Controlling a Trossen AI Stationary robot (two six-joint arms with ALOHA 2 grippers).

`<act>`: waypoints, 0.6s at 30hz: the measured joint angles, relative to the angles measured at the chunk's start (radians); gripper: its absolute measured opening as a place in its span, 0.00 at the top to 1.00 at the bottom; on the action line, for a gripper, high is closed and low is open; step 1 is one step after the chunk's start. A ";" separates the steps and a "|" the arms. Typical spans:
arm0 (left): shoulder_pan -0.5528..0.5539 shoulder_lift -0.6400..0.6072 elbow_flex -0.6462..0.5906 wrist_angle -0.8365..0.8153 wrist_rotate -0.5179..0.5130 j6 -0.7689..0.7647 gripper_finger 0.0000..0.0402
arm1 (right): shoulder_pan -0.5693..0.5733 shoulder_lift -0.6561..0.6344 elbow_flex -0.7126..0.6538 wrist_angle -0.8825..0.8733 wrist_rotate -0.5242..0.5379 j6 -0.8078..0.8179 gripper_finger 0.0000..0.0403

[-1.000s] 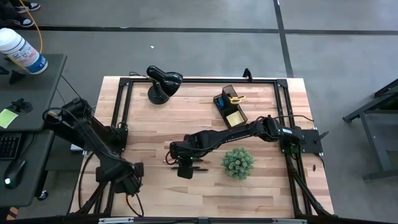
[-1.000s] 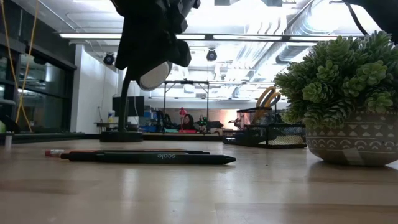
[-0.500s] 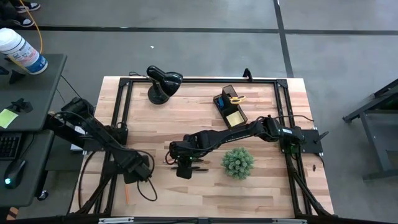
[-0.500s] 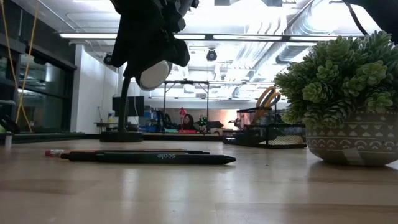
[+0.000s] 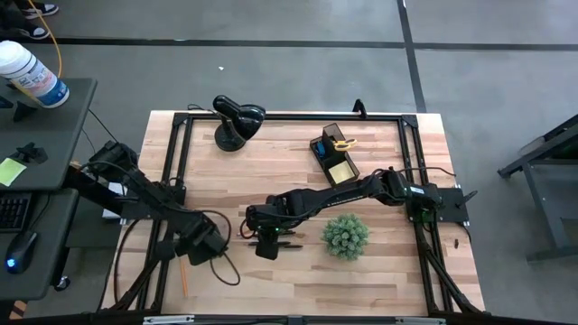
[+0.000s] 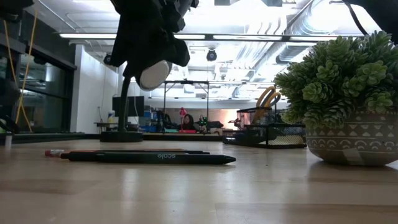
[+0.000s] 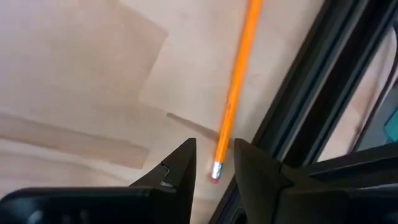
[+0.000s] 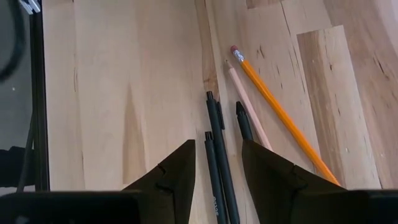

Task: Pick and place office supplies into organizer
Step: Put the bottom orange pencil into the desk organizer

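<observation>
Left tool (image 5: 209,246) has swung inward over the near-left table (image 5: 379,271), fingers apart above a pencil (image 7: 235,93). Right tool (image 5: 265,246), fingers apart, hovers over pens (image 8: 217,155); plant (image 5: 346,236) beside; organizer (image 5: 332,155) beyond.

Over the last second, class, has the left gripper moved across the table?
Yes. In the high view the left gripper has moved toward the green plant, closer to the table's middle.
</observation>
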 joint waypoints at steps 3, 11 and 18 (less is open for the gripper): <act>0.030 0.000 0.000 -0.001 -0.018 -0.014 0.76 | -0.004 0.000 0.000 0.010 0.007 0.000 0.68; 0.042 0.000 0.000 0.034 0.003 0.057 0.76 | -0.006 0.000 0.000 0.011 0.011 0.000 0.68; 0.043 0.000 0.000 0.073 -0.012 0.071 0.76 | -0.006 0.000 0.000 0.010 0.011 0.000 0.68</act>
